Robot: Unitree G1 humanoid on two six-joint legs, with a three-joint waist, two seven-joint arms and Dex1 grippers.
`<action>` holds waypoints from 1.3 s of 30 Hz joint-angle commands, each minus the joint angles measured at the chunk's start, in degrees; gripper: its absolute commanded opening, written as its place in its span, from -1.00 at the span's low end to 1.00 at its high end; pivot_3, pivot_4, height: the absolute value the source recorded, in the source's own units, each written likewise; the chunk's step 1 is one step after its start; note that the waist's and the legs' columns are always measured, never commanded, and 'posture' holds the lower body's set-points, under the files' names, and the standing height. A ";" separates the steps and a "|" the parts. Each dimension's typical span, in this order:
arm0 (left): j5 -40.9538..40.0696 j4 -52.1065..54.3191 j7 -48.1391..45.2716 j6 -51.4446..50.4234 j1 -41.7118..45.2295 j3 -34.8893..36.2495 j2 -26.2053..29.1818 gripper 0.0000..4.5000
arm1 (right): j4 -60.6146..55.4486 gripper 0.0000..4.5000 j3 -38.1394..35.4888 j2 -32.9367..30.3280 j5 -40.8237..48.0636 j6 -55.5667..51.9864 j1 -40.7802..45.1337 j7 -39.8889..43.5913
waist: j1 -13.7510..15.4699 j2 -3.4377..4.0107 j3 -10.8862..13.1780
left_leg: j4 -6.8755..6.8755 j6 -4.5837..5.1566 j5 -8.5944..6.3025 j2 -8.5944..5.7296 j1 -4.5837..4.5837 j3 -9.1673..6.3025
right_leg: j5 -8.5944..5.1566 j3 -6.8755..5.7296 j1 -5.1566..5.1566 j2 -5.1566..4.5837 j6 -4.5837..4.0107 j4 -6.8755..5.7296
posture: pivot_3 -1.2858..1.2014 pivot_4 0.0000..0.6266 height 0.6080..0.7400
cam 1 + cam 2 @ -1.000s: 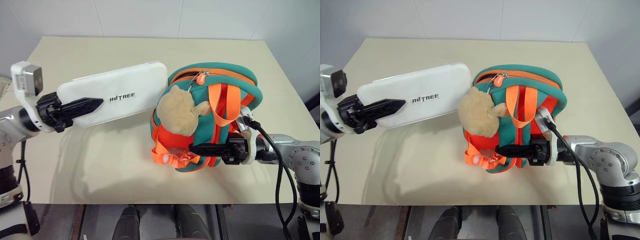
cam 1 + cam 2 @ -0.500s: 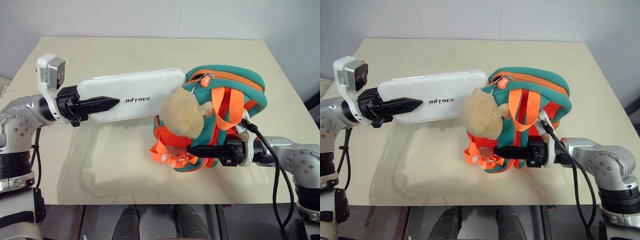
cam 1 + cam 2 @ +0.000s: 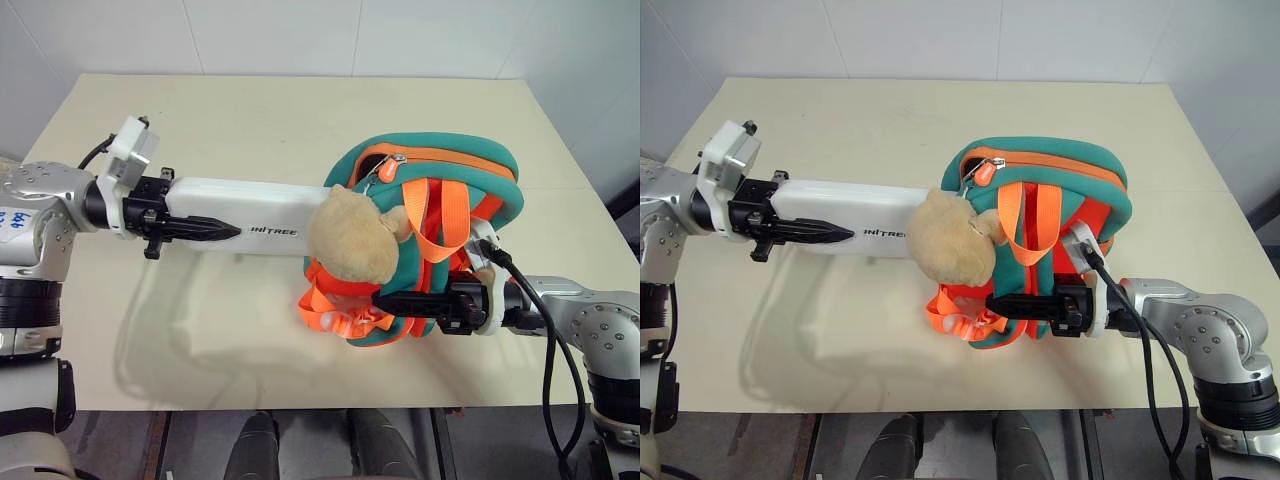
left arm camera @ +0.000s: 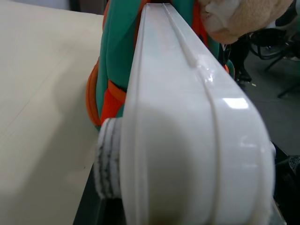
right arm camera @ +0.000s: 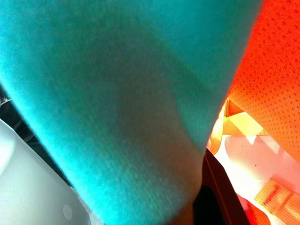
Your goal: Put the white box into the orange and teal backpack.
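At picture middle, left gripper (image 3: 195,228) pinches the white box (image 3: 262,219); right gripper (image 3: 405,299) pinches the orange and teal backpack (image 3: 440,200). Push box in straight.

The white box (image 3: 262,212) hangs level above the table, lettering visible. Its far end meets the orange and teal backpack (image 3: 440,200), upright with a tan plush toy.
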State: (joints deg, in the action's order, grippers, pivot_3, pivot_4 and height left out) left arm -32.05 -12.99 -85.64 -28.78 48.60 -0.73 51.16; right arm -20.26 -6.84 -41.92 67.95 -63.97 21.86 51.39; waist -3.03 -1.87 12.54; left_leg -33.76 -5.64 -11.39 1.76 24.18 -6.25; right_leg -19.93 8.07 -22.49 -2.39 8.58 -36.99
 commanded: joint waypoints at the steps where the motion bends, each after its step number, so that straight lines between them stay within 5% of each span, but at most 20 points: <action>1: 2.88 -1.11 -2.23 2.02 4.85 -2.97 -2.45 -0.45 | -1.99 -0.93 -0.74 0.82 1.60 0.94 0.42 -0.08 | 0.17 0.00 0.00 | -0.01 0.00 0.00 0.00 0.00 0.00 | 0.00 0.00 0.00 0.01 0.00 -0.01 | 0.03 -0.52 1.00; 21: 14.89 -13.32 -3.52 7.71 21.51 -15.75 -23.12 -0.45 | -1.37 -0.93 0.96 3.76 0.12 1.83 1.41 -0.58 | 0.08 0.00 0.01 | -0.16 0.03 -0.02 -0.02 0.05 -0.04 | 0.00 0.00 0.00 0.04 0.07 -0.10 | 0.03 -0.52 1.00; 30: 18.29 -17.26 -0.75 9.53 22.95 -16.11 -32.71 -0.45 | -2.71 -0.93 1.50 4.97 0.42 2.46 0.68 -2.05 | 0.33 0.01 0.00 | -0.18 0.04 -0.02 -0.02 0.05 -0.05 | -0.01 0.00 0.01 0.04 0.08 -0.12 | 0.03 -0.52 1.00; 39: 17.05 -13.94 0.49 7.20 20.76 -13.83 -35.37 -0.45 | -3.43 -0.93 1.63 5.61 0.78 3.00 -0.07 -2.97 | 1.22 0.01 0.00 | -0.23 0.04 -0.02 -0.03 0.05 -0.06 | -0.01 0.00 0.02 0.04 0.09 -0.16 | 0.03 -0.52 1.00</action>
State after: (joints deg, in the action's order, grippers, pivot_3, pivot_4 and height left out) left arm -11.82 -31.49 -83.71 -20.96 69.49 -14.95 17.80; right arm -22.34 -5.25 -36.70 67.78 -61.29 21.87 48.92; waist -1.81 -1.86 12.55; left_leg -33.99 -5.60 -11.41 1.73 24.23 -6.31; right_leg -19.93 8.07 -22.47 -2.35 8.67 -37.15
